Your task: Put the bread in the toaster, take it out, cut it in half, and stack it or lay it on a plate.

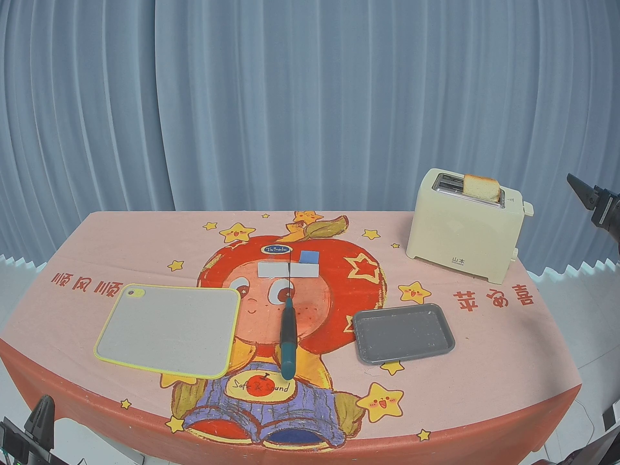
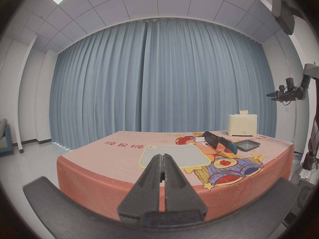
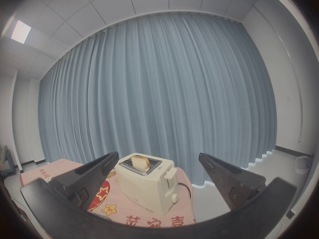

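Note:
A cream toaster [image 1: 465,224] stands at the table's back right with a slice of bread [image 1: 482,187] sticking up out of its right slot. My right gripper [image 3: 158,155] hangs open in the air off the table's right side, level with the toaster [image 3: 149,186] and apart from the bread [image 3: 140,162]. A teal-handled knife [image 1: 288,347] lies at the table's middle, its blade resting on a white block [image 1: 288,269]. A grey cutting board [image 1: 169,329] with a yellow rim lies to the left, a grey rectangular plate [image 1: 403,332] to the right. My left gripper [image 2: 162,156] is shut and empty, in front of the table's front left edge.
An orange cartoon tablecloth [image 1: 452,382] covers the table and hangs over its front edge. A blue curtain [image 1: 310,98] closes off the back. Bare cloth lies between the plate and the toaster.

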